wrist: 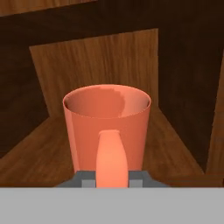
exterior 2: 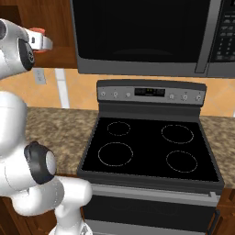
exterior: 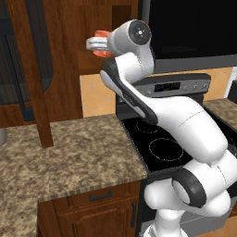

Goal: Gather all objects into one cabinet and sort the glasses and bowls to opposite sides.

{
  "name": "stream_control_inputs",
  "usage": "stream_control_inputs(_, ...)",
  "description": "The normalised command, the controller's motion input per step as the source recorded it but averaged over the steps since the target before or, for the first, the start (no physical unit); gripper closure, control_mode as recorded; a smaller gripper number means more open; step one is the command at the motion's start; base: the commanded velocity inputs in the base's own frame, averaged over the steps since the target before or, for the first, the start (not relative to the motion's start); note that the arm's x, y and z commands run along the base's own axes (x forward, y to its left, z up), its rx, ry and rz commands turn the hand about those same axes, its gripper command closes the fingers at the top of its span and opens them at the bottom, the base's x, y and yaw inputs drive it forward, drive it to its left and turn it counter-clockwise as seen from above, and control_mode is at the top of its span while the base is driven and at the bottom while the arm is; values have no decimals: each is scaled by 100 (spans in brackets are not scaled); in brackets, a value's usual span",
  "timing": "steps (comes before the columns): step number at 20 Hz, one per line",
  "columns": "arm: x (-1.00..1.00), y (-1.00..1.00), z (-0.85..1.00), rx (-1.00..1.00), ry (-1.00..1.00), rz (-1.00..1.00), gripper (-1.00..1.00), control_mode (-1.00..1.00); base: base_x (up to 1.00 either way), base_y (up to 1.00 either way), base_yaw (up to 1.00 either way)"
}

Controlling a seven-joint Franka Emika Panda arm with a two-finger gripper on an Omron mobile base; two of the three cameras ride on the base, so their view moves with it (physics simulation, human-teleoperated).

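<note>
Black glass cooktop sitting flush in the range, four ring burners marked, control panel with knobs and a small display standing behind it. Dark microwave hanging above the range. Speckled granite counter running left of the cooktop, more of it continuing right. Base cabinet drawer with black handle sitting under the counter. Wall outlet showing on the tan backsplash.

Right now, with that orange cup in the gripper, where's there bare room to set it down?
The gripper is shut on the salmon-orange cup at the cabinet. Bare shelf plank lies left of the cup to the dark side wall, right of it to the other wall, and behind to the back panel. Below, the granite counter left of the stove is bare. Nowhere looks crowded.
</note>
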Motion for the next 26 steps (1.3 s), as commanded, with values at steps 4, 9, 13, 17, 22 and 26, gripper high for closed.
stream_control_inputs(4, -100, -37, 14, 14, -2, 5, 100, -100, 0, 0, 0)
stream_control_inputs(9, -100, -10, 26, 12, 1, 0, 100, -100, 0, 0, 0)
stream_control_inputs(13, -100, -13, 25, 9, 9, -2, 100, -100, 0, 0, 0)
stream_control_inputs(17, -100, -16, 8, 4, 12, -5, 100, -100, 0, 0, 0)
stream_control_inputs(22, -100, -15, 0, 0, 6, -3, 100, -100, 0, 0, 0)
stream_control_inputs(26, -100, -20, 0, 0, 0, 0, 100, -100, 0, 0, 0)
